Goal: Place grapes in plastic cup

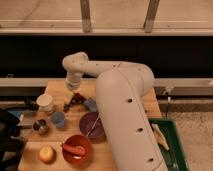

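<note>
- Front left corner of the table (30,150): apple (47,153), with a red bowl (82,155) just beside it. Neither matters to this step.
- Front right: big white arm (122,105) sweeping up and across, hiding the table's right side. Green bin (172,150) off the edge beyond it.
- One row back: shiny metal cup (40,126) at the left, then the plastic cup (58,119), light blue, upright, mouth up, apparently empty. Purple bowl (88,127) to its right, near but apart.
- Further back: wider white cup (46,102) at the left, and the grapes (75,100), a dark reddish bunch lying on the wood, not yet lifted, up and to the right of the plastic cup. Small blue thing (90,104) just right of the bunch, too unclear to name.
- Directly above the bunch: the gripper (73,88), pointing down, fingers spread wide with nothing between them, seemingly close to the fruit but no contact to be seen.
- Step in hand, by the look of it: the reach down for the grasp.
- To do it well: drop straight, straddle the thick middle of the bunch, not a stray berry at the rim.
- Close gently; likely soft and lumpy, liable to roll or shed a berry under a hard squeeze.
- Mind the blue thing on the right during the descent.
- Then lift clear before swinging toward the plastic cup, passing between white cup and purple bowl.
- Far back: dark wall and pale rail, nothing in play.
</note>
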Controlling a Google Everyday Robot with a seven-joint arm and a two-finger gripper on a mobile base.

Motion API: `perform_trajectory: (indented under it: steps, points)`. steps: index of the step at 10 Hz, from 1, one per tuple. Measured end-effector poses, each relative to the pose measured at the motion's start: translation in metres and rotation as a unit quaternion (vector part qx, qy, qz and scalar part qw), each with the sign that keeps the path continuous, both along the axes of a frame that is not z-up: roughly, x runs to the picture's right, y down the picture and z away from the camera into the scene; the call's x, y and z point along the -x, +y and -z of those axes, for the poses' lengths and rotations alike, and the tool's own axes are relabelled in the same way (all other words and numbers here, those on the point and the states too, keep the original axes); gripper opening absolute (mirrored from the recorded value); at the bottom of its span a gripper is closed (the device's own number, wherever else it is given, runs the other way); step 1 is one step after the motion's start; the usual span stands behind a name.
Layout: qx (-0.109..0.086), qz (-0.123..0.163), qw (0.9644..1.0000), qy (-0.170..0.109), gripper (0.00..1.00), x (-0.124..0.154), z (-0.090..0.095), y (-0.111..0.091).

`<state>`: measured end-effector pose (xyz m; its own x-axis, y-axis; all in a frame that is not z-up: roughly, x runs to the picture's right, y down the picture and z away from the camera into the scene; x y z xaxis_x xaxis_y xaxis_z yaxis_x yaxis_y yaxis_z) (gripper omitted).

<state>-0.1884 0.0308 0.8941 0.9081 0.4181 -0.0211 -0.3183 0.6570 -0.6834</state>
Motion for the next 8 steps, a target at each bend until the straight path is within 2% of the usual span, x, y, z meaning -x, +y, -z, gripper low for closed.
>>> perform_trajectory:
  steps: [2,4,7,8]
  points:
    - [0.017,-0.018,0.9996,-0.013,0.80,0.005,-0.012,0.018]
    - [0.023,-0.026,0.9992,-0.021,0.80,0.012,-0.016,0.027]
    - [0.038,-0.019,0.9988,-0.026,0.80,0.026,-0.027,0.048]
    - [0.043,-0.010,0.9987,-0.024,0.76,0.027,-0.027,0.054]
